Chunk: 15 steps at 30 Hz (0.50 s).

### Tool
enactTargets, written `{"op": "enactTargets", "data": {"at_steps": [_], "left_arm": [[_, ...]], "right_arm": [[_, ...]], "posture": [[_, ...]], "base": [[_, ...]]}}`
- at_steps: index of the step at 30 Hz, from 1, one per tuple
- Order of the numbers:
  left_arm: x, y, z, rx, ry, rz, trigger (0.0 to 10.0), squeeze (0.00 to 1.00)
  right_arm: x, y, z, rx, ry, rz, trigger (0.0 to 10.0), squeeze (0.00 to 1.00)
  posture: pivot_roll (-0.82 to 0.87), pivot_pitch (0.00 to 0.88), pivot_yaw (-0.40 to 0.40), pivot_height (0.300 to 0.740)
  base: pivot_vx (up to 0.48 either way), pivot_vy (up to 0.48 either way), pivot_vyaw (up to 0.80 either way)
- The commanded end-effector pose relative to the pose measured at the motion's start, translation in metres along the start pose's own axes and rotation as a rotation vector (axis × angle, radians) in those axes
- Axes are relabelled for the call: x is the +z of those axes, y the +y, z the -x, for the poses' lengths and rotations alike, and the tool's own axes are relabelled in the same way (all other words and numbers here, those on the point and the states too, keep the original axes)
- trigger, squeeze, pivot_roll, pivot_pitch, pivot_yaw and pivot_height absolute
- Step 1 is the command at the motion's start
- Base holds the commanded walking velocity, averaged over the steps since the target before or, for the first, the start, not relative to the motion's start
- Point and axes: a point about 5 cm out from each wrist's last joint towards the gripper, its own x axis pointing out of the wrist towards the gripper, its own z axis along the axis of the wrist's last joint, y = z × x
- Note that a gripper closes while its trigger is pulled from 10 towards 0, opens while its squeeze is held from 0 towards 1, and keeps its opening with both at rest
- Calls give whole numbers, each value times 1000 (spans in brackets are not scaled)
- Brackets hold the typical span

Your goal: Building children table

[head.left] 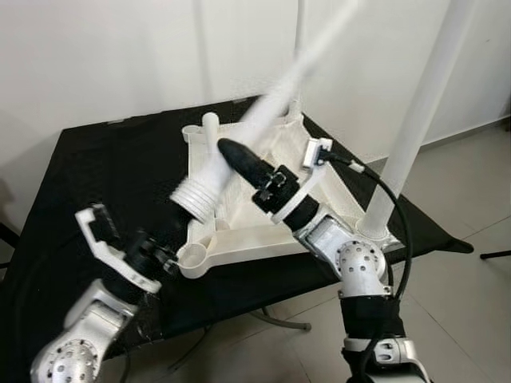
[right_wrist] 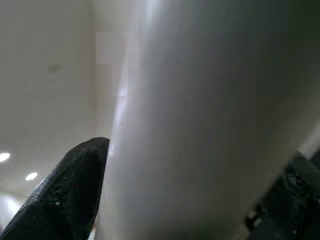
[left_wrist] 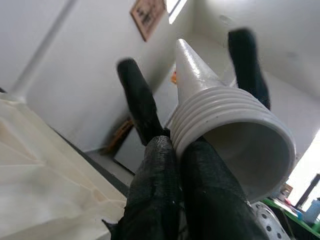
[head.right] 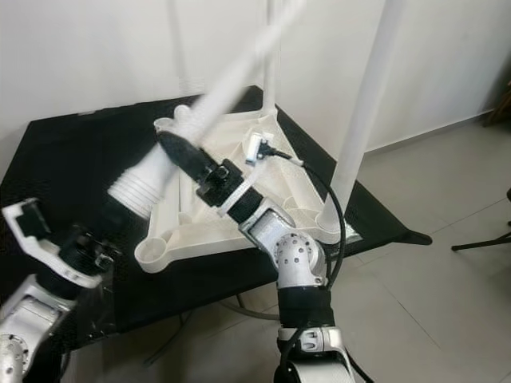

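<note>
Right wrist view has the right gripper [head.left: 239, 159] pinching the smooth, stiff, light-looking table leg [head.left: 239, 144] mid-shaft, likely slippery; left gripper [head.left: 172, 259] nearly closed.

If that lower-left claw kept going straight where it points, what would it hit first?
Probably the white table leg: the left gripper aims up at its ribbed open end, which the right gripper holds. Depth is unclear.

My left gripper's [left_wrist: 190, 90] long black fingers [left_wrist: 140, 100] stand close together at the open end of a white ribbed hollow plastic table leg [left_wrist: 225, 125], above the white moulded plastic tabletop [left_wrist: 45, 175].
</note>
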Motion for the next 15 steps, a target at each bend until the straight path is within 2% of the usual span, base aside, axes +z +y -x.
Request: {"op": "enactTargets", "data": {"at_steps": [1,9,10,15], "left_arm": [[4,-6,-1,-45,6,1,0,0],[-3,-16,3,-128,69,45,0,0],[-6,-18,5,-147,90,55,0,0],[-9,-20,7,-154,100,63,0,0]], "right_arm": [[-1,7,0,59,17,-11,10000,0],[3,8,-4,73,0,-7,10000,0],[7,11,-5,110,-31,-24,0,0],[9,17,-4,162,-36,-44,0,0]], "posture": [[-34,0,10,740],[-36,0,12,740],[-35,0,13,740],[-36,0,13,740]], "base": [[0,0,0],[0,0,0],[0,0,0],[0,0,0]]}}
